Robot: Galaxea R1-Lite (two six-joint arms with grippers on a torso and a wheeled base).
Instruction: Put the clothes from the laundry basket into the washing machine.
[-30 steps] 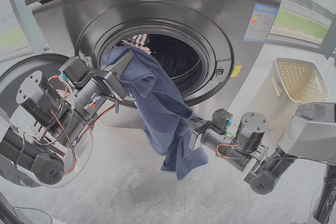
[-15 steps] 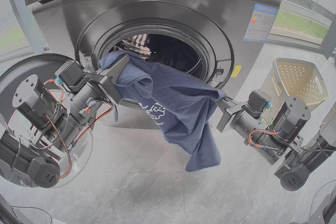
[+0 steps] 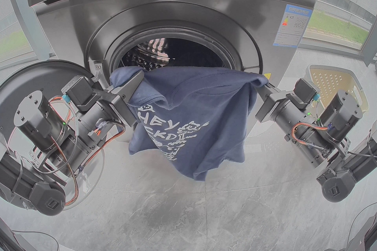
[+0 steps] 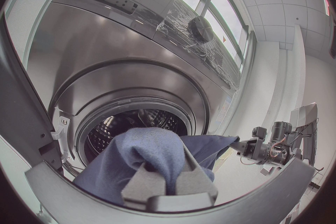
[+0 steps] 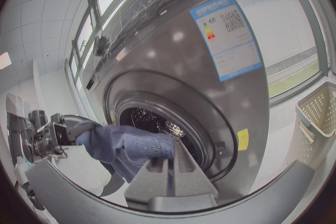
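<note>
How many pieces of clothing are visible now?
1: a navy T-shirt, stretched between the left hand and the right hand before the open drum. Others may be hidden inside it or in the laundry basket.

Left hand [image 3: 136, 77], right hand [image 3: 265, 88]: clamped, level, apart

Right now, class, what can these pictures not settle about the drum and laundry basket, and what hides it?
Head view: the navy T-shirt, stretched between the left gripper and right gripper, covers the lower half of the drum; clothes inside cannot be told.
Head view: the right arm hides the bottom of the laundry basket; contents unknown.
</note>
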